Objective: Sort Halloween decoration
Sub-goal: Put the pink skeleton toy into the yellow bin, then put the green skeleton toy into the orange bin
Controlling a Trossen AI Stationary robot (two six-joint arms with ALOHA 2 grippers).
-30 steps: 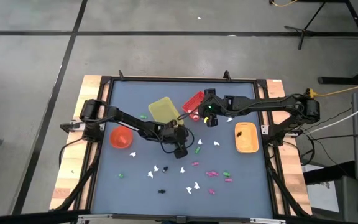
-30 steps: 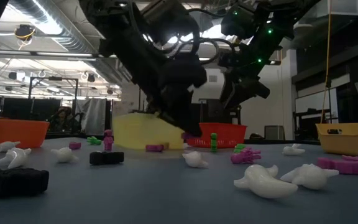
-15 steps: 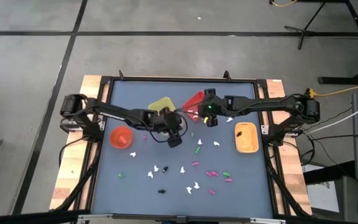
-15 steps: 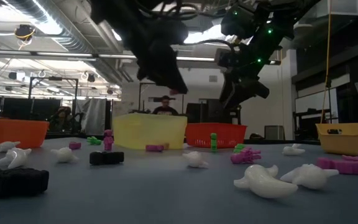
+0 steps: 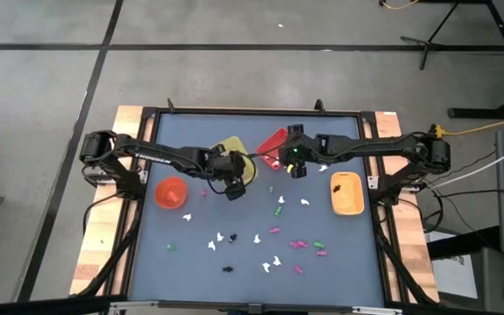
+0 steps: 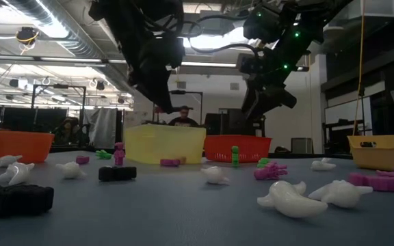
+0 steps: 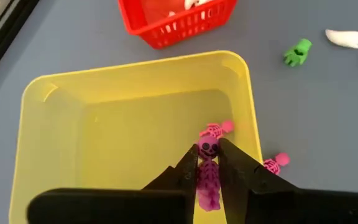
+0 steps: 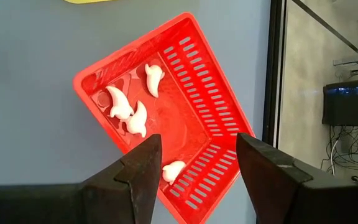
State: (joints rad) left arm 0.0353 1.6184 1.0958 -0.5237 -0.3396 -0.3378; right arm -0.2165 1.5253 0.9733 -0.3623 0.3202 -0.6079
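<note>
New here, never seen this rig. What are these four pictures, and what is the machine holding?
It is a table robot with two dark arms, each ending in a two-finger gripper. One camera looks straight down on the table, one sits at table-top height, and one rides on each wrist. The left gripper hangs over the yellow bin with a pink skeleton between its fingers; another pink piece already lies inside. The right gripper is open and empty above the red basket, which holds white ghosts. More small trinkets lie scattered on the blue table, beside an orange bowl and an orange tray.
</note>
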